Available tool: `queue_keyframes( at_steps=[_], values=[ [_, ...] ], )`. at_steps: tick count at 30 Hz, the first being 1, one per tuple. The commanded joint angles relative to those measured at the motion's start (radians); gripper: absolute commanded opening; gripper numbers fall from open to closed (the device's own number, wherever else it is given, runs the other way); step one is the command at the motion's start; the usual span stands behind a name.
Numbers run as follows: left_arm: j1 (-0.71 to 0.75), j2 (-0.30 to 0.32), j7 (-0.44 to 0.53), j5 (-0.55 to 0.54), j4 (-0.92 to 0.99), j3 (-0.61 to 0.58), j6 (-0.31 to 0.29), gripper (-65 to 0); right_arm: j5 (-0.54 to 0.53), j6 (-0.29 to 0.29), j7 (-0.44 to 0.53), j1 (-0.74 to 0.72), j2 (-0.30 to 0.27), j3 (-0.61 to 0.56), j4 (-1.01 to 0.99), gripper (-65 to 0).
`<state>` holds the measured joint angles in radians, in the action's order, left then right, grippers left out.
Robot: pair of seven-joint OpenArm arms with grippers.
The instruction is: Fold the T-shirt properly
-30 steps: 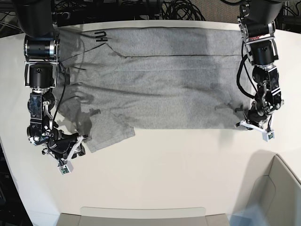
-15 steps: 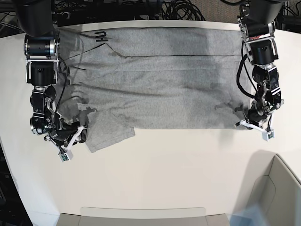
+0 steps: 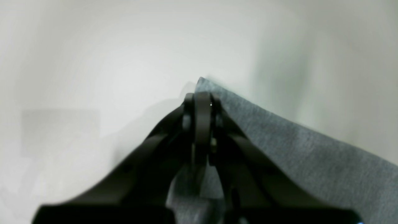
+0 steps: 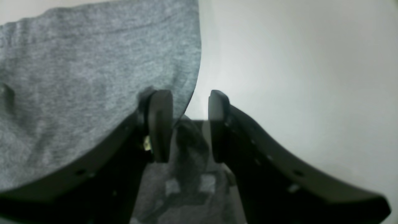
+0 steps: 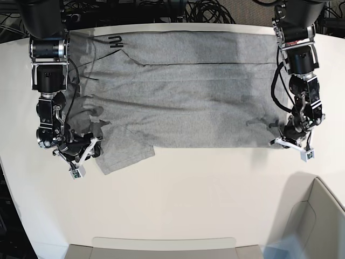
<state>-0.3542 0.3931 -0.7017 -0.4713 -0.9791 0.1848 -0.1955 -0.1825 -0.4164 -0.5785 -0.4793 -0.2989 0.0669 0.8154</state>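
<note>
My left gripper (image 3: 199, 99): closed on the T-shirt's (image 3: 279, 137) corner; my right gripper (image 4: 189, 124): parted, cloth edge between its fingers.

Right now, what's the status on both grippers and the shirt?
Left gripper shut on the T-shirt's near corner. Right gripper open at the sleeve side. Shirt partly folded, creased. Nothing visibly in the way.

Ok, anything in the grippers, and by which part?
Left gripper pinches the T-shirt near its corner on the base view's right. Right gripper is open, holding nothing.
</note>
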Motion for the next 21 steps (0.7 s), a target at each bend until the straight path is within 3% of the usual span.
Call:
queue_keyframes(
  at_steps=[1, 8, 16, 19, 21],
  values=[
    [-0.024, 0.014, 0.026, -0.004, -0.021, 0.006, -0.002, -65.0, -0.007, -0.002, 0.019, -0.031, -0.010, 0.001, 0.011, -44.4],
    [-0.026, 0.014, 0.026, -0.004, -0.021, 0.006, -0.002, -65.0, -0.007, 0.000, 0.025, -0.031, -0.013, -0.128, -0.047, -44.4],
    [-0.026, 0.014, 0.026, -0.004, -0.021, 0.003, -0.002, -65.0, -0.007, 0.000, 0.021, -0.043, -0.007, -0.148, -0.052, -45.6],
    [-0.026, 0.014, 0.026, -0.004, -0.021, 0.003, -0.002, -65.0, -0.007, 0.000, 0.024, -0.058, -0.007, -0.148, -0.052, -54.7],
    [-0.026, 0.014, 0.023, -0.004, -0.021, 0.003, -0.002, -65.0, -0.007, 0.000, 0.027, -0.065, -0.007, -0.148, -0.052, -64.8]
  ],
)
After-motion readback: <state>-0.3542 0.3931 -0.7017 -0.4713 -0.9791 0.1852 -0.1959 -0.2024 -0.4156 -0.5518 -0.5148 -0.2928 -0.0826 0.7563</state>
